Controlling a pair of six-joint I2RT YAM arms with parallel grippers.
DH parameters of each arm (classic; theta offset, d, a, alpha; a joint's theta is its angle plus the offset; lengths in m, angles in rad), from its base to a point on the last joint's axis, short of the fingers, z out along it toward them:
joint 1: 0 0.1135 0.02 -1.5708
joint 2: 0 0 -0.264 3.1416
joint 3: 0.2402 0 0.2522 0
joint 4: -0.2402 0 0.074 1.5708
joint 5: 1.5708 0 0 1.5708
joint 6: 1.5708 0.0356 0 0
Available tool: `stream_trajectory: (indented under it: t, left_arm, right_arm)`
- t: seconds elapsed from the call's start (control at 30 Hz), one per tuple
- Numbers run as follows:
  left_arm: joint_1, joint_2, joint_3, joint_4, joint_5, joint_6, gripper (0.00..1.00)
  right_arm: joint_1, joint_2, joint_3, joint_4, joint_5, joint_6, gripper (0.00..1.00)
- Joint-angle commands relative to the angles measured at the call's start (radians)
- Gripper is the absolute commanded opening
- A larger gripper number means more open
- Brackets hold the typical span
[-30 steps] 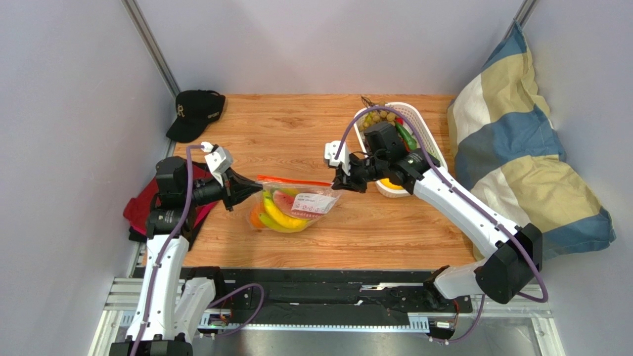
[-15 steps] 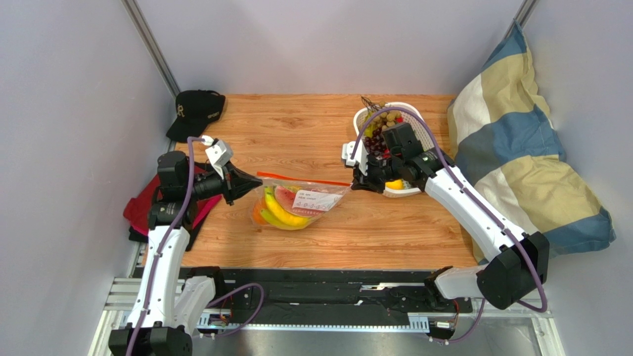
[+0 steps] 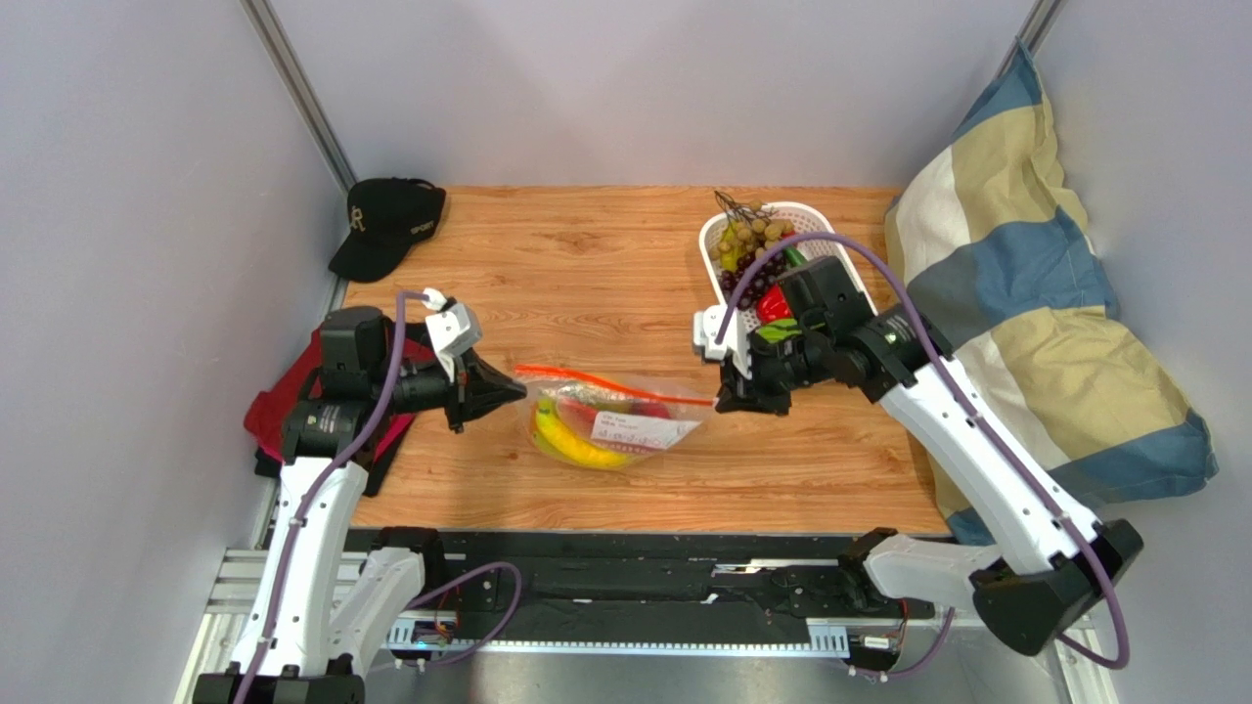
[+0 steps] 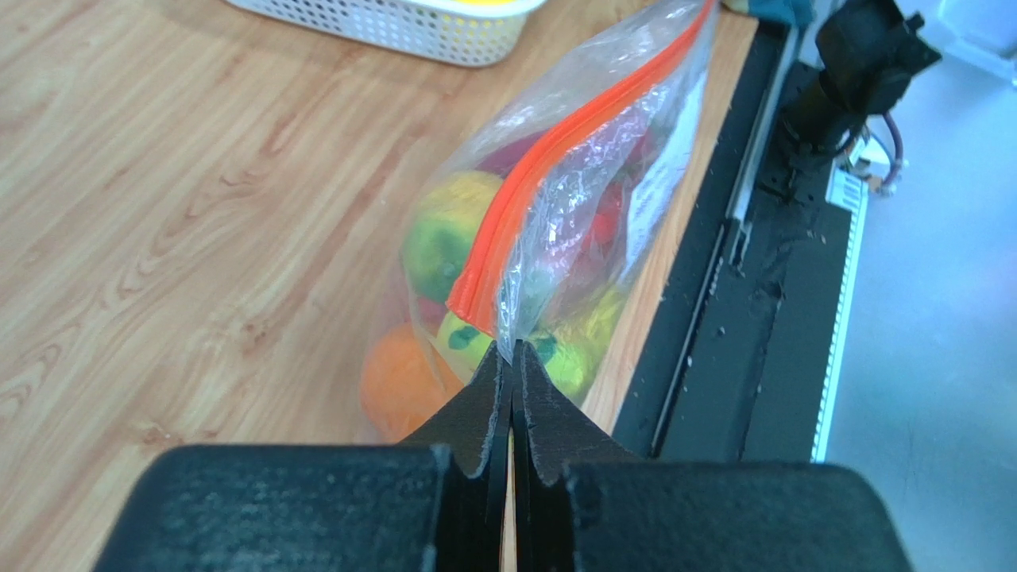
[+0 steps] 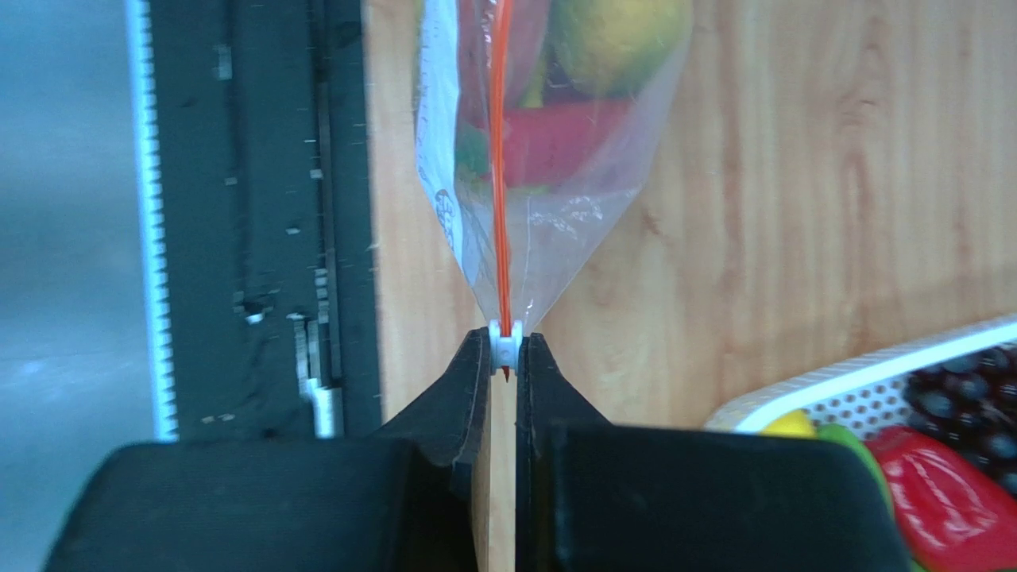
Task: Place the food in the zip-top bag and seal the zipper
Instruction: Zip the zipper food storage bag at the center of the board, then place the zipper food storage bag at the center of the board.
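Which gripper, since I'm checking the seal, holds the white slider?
The right gripper: the slider sits between its fingers. The left gripper pinches the bag at its plain corner.

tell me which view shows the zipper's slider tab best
The right wrist view: the slider tab sits close up, pinched by the right gripper at the end of the zipper. Top external: too small to make out; left wrist shows the zipper but no tab.
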Motion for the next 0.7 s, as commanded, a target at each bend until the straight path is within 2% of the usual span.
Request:
stream_trajectory:
  t: [0.0, 0.13, 0.2, 0.4, 0.5, 0.67]
  left_arm:
    - [-0.046, -0.031, -0.044, -0.088, -0.037, 0.098, 0.00]
    - [-0.116, 0.006, -0.090, -0.019, -0.061, 0.071, 0.00]
    - [-0.139, 0.081, -0.104, 0.006, -0.079, 0.055, 0.00]
    - [-0.155, 0.271, -0.100, 0.101, -0.203, 0.022, 0.00]
    - [-0.153, 0.310, -0.104, 0.235, -0.283, -0.029, 0.00]
    - [-0.151, 0.390, -0.092, 0.371, -0.362, -0.087, 0.00]
  right_arm:
    - [0.090, -0.106, -0.001, -0.130, 0.027, 0.113, 0.00]
    - [0.090, -0.083, -0.041, -0.104, 0.140, 0.117, 0.00]
    - [0.073, -0.051, -0.048, -0.053, 0.170, 0.108, 0.00]
    - [0.023, 0.158, 0.015, 0.068, 0.265, 0.062, 0.00]
    - [-0.016, 0.265, 0.083, 0.103, 0.288, 0.042, 0.00]
    - [-0.066, 0.419, 0.169, 0.148, 0.331, 0.017, 0.00]
